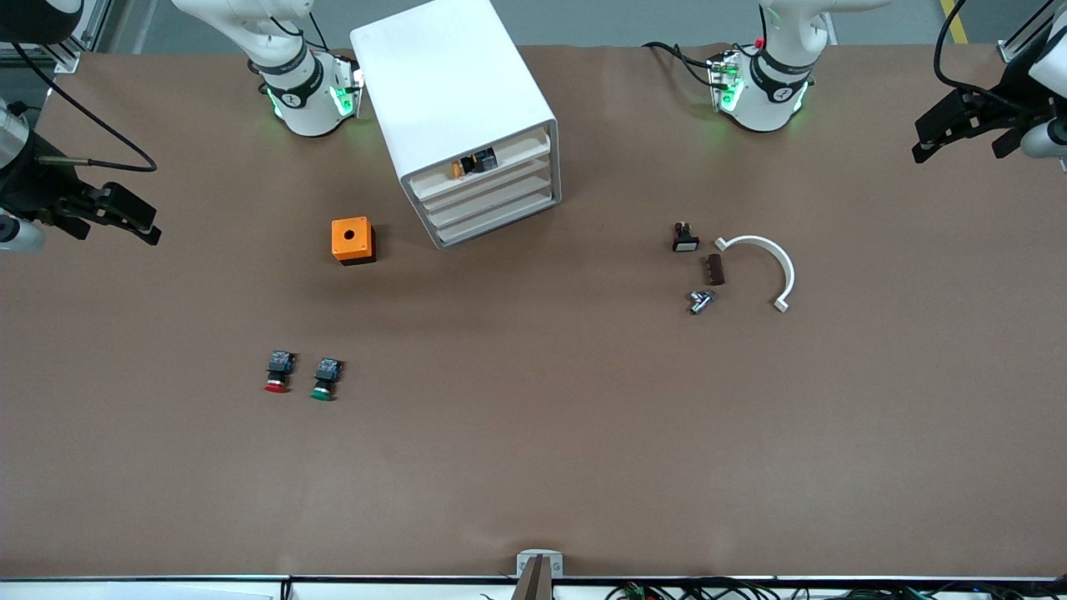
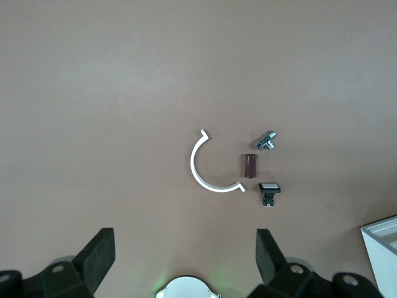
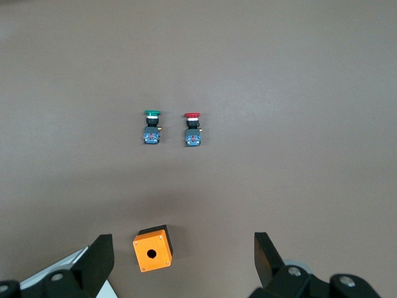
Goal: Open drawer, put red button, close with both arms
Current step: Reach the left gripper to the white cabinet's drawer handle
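We are seeing the red button [image 1: 278, 373] lying on the tabletop [image 1: 533, 433], just beside the green button [image 1: 326, 379] and nearer the front camera than the orange box [image 1: 353, 240]. The drawer [image 1: 483, 169] is sitting shut in the white cabinet [image 1: 454, 108]. Our right pincer [image 3: 180, 261] is hovering wide open and empty at the right arm's end; our left pincer [image 2: 186, 264], equally open and empty, is waiting near the white curved piece [image 1: 763, 267].

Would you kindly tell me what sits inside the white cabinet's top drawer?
The top drawer of the white rounded cabinet holds a small orange part and a black-and-blue part; deeper contents are covered.
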